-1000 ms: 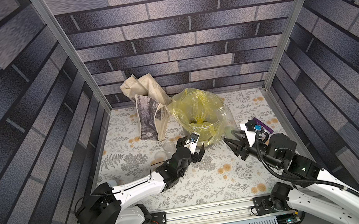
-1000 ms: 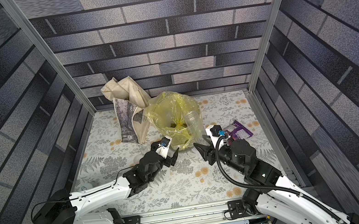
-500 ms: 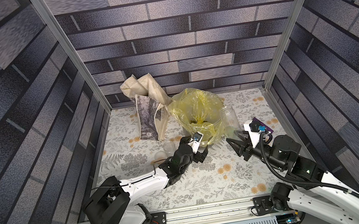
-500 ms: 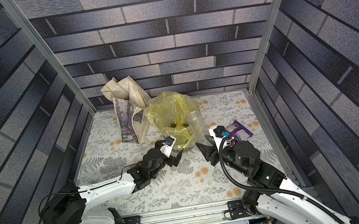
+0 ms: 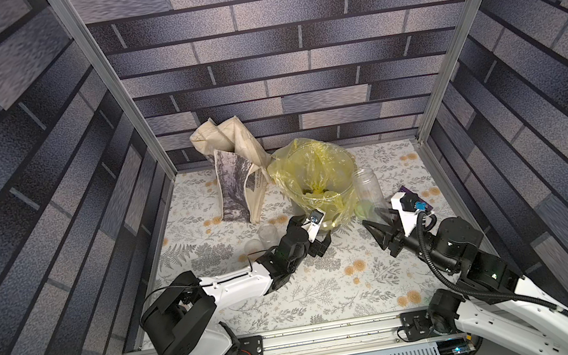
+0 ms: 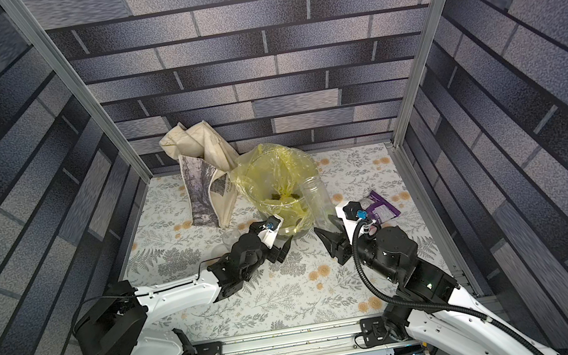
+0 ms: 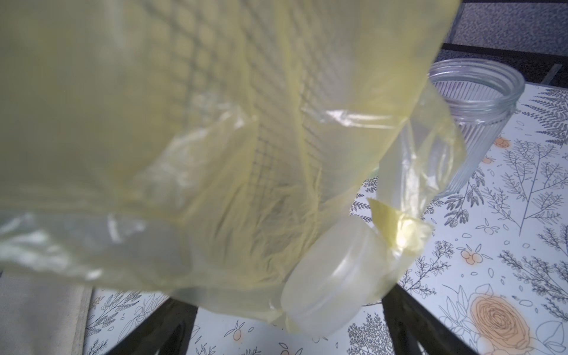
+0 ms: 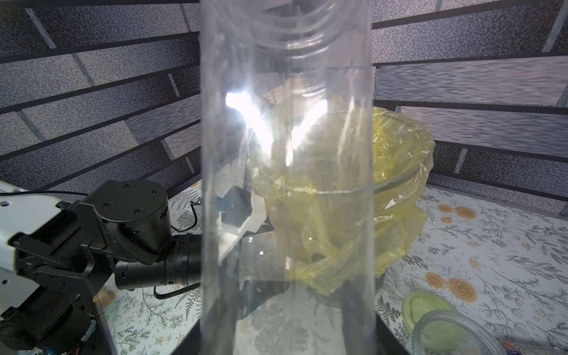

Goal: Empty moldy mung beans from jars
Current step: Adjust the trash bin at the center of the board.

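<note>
My right gripper [image 5: 381, 223] [image 6: 330, 228] [image 8: 287, 335] is shut on the lower part of a clear empty jar [image 5: 366, 189] [image 6: 314, 197] [image 8: 285, 153]. The jar stands upright, mouth up, just right of the bucket; its wall looks smooth [image 7: 473, 107] in the right wrist view. A dark olive mass of mung beans [image 5: 311, 191] [image 6: 279, 197] lies at the bottom of the bag. My left gripper [image 5: 323, 245] [image 6: 282, 251] [image 7: 287, 296] is open at the bucket's foot, gripping nothing. A whitish lid [image 7: 332, 276] leans against the bag just ahead of its jaws. Two small clear jars [image 5: 267, 232] [image 5: 252, 246] stand left of the left wrist.
The grey bucket lined with a yellow bag [image 5: 333, 163] [image 6: 295, 161] [image 8: 399, 172] stands mid-table. A cream tote [image 5: 236, 178] [image 6: 202, 175] stands to its left. A pale green lid [image 5: 365, 208] [image 8: 425, 307] and a purple packet [image 5: 415, 197] [image 6: 380, 206] lie on the table by the right wrist.
My right gripper has moved the jar slightly to the right, keeping it upright. The left gripper has edged closer to the bucket's foot, jaws slightly wider.
</note>
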Action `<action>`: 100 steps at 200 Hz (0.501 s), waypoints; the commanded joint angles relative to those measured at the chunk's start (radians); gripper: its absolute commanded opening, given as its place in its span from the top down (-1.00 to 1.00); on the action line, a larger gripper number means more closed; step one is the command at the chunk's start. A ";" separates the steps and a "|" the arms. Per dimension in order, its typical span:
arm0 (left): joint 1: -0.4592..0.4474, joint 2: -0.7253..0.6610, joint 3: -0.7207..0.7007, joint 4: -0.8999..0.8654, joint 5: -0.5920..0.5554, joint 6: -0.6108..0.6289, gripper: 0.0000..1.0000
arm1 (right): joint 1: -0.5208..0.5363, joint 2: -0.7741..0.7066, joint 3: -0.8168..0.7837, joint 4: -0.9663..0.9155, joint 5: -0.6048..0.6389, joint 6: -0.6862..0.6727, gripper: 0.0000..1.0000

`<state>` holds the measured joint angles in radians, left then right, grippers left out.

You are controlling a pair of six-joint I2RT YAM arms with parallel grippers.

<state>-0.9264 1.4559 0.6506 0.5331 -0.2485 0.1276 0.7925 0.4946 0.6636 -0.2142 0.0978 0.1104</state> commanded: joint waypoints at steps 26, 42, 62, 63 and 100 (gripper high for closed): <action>-0.020 -0.037 0.051 0.010 -0.008 0.085 -0.90 | 0.007 -0.002 -0.019 0.005 0.014 -0.010 0.39; -0.023 -0.025 0.060 0.004 0.003 0.096 -0.90 | 0.007 -0.001 -0.017 0.006 0.009 -0.010 0.39; -0.025 0.002 0.078 -0.003 0.003 0.108 -0.90 | 0.007 -0.002 -0.017 0.006 0.004 -0.008 0.39; -0.026 0.003 0.080 -0.004 0.003 0.109 -0.90 | 0.007 -0.001 -0.017 0.006 0.004 -0.008 0.39; -0.053 0.017 0.107 -0.008 -0.026 0.154 -0.90 | 0.007 -0.001 -0.025 -0.005 0.005 -0.002 0.39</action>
<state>-0.9600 1.4601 0.7143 0.5266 -0.2554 0.2256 0.7925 0.4957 0.6514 -0.2142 0.1009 0.1104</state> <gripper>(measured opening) 0.949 0.543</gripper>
